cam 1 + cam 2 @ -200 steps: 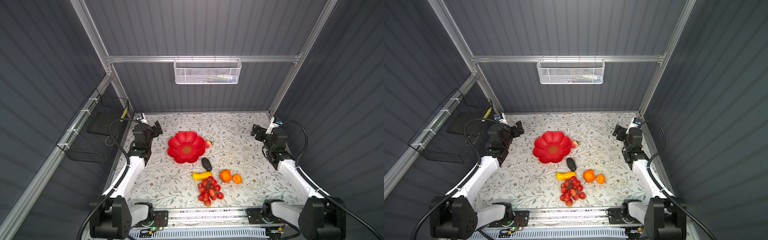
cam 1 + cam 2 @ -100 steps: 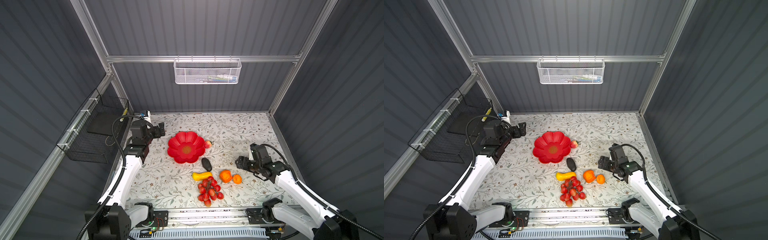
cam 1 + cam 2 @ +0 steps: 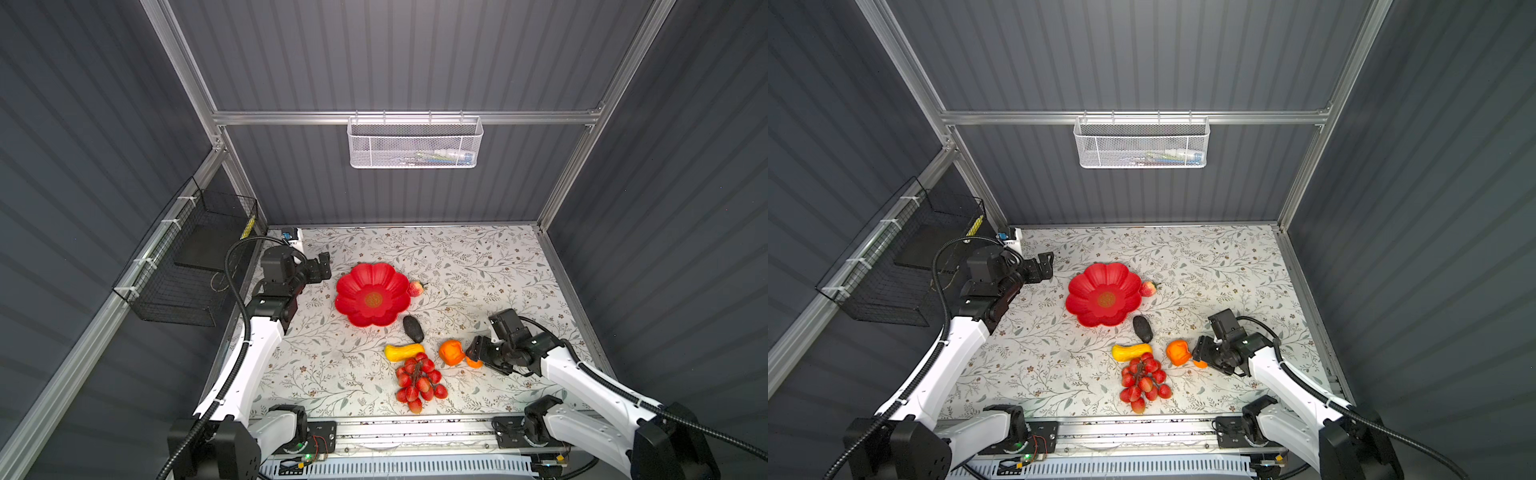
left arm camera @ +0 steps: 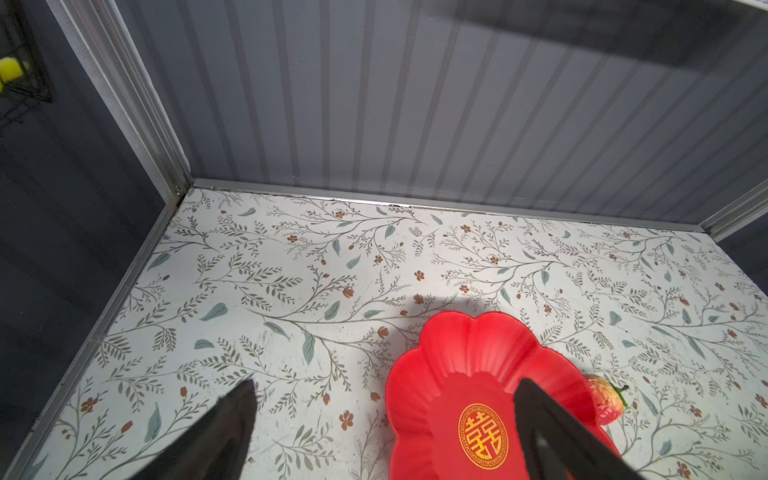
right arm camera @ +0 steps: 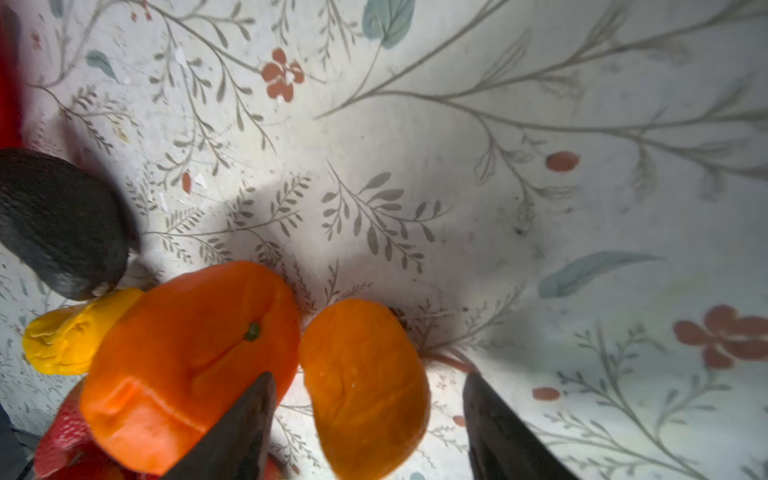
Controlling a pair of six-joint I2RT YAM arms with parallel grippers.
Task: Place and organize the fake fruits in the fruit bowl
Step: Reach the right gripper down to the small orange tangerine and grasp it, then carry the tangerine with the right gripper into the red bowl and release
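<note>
Orange plastic: the smaller orange (image 5: 361,365) sits between the fingers of the right gripper (image 5: 368,376). Gaps show on both sides, so nothing is grasped yet.

Risk: the inner finger stands close to the bigger orange (image 5: 187,361). Closing could shove that one into the yellow gourd (image 3: 402,352), or squirt the small one out sideways.

Left gripper (image 3: 323,268) is spread wide and empty, beside the red fruit bowl (image 3: 357,286). The bowl is bare, with the strawberry (image 3: 416,288) just beside its rim.

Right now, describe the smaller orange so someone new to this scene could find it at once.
Start at the red flower-shaped bowl; most fruits cluster nearer the robot. The smaller orange is the rightmost piece, beside the bigger orange, and the only one between the fingers of the right tool.
</note>
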